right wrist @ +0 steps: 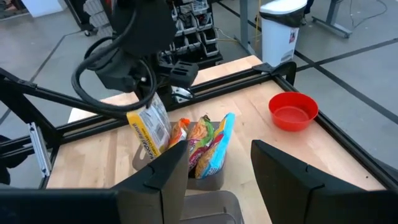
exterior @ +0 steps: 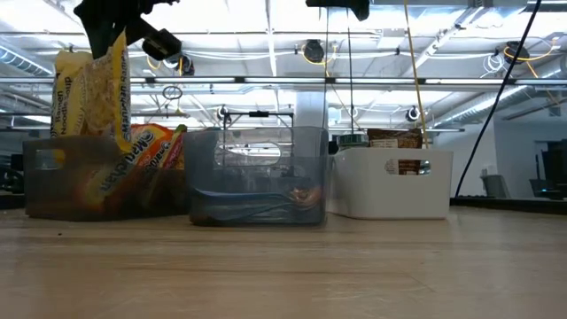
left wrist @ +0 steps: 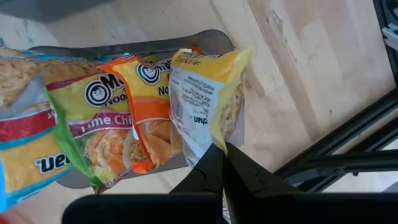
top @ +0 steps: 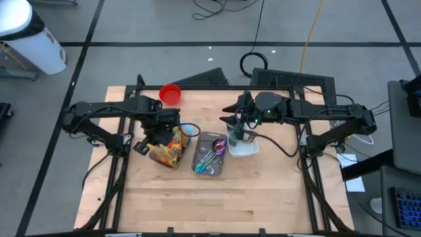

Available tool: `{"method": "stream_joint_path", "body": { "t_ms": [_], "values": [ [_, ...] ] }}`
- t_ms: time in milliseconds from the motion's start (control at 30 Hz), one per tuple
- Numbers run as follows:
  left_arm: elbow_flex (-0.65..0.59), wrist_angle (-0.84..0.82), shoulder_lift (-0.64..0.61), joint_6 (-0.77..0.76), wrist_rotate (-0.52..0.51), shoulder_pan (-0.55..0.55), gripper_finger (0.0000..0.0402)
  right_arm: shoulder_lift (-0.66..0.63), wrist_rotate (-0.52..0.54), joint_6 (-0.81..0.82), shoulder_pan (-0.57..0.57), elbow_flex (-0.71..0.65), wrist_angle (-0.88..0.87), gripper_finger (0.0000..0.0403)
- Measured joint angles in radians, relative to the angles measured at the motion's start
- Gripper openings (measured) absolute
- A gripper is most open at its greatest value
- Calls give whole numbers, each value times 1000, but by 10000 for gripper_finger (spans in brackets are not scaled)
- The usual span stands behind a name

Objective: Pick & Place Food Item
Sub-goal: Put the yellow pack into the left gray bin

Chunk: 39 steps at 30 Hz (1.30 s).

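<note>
Progress check: the pick half looks done, the place half is under way as far as I can tell. The left gripper [left wrist: 222, 163] has its fingers pinched tight on the top edge of a yellow noodle packet [left wrist: 202, 99], and in the low view that packet hangs raised, its lower end down among the other packets in the dark bin [exterior: 53, 177]. So it's lifted but not clear of the bin, and where it's supposed to go isn't obvious from the task (my guess is the dark bin).

Containers, going across the surface [top: 263, 197]:
- dark bin on the left: at least 3 more noodle packets standing in it, orange, green and a blue-edged one [right wrist: 221, 149]
- clear bin [top: 210, 153] in the middle: something purple and a few small bits, can't tell what
- white bin [exterior: 394, 182] on the right: 1 brown package and 1 green-lidded item poking up, rest hidden
- red bowl [right wrist: 293, 111] at the far edge of the surface, looks empty

The right gripper [right wrist: 219, 174] hovers over the white bin with its fingers parted, holding nothing.
</note>
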Motion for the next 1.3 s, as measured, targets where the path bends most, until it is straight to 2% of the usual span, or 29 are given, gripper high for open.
{"method": "stream_joint_path", "body": {
  "t_ms": [233,433,933,1300],
  "values": [
    [-6,6,27,47,19,0,0,0,0,-3,0,0,0,168],
    [-94,53,37,50,51,-2,1,0,4,-8,0,0,0,167],
    [-238,351,40,28,97,3,2,0,6,-8,-21,0,0,167],
    [-338,411,40,-3,95,2,7,0,4,-8,-20,0,0,164]
  ]
}}
